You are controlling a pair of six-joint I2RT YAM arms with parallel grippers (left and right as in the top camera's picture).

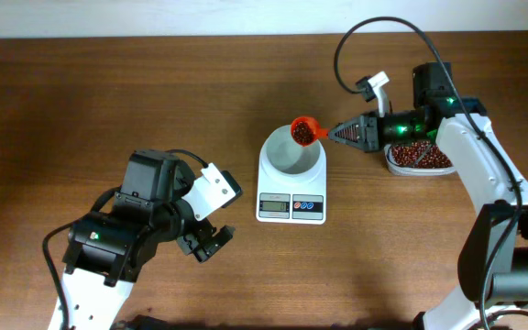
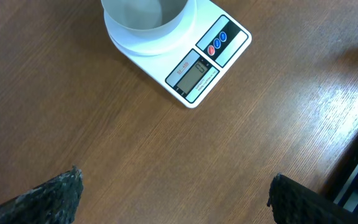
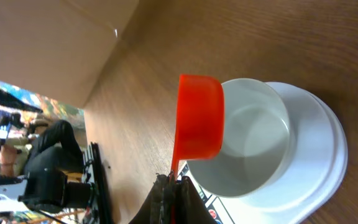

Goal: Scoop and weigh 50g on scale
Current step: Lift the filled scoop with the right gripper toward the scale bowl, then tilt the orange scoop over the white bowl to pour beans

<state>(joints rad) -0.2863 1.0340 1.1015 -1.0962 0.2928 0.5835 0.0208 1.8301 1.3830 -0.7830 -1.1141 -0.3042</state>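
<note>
R claw (image 1: 331, 134): clenched on orange scoop (image 1: 313, 126) handle.
Scoop: beans (image 1: 301, 134) held over scale (image 1: 291, 198).
L claw (image 1: 211, 240): released.

The scale (image 1: 291, 188) sat at the centre of the overhead frame, its bowl (image 1: 292, 160) on its upper part. The scoop (image 1: 314, 134), with beans (image 1: 301, 134) in it, hung over the bowl's upper right rim, held from the right by the right gripper (image 1: 332, 134). A tub (image 1: 390, 161) of beans lay further right. The left gripper (image 1: 211, 241) stood apart, lower left of the scale.
</note>
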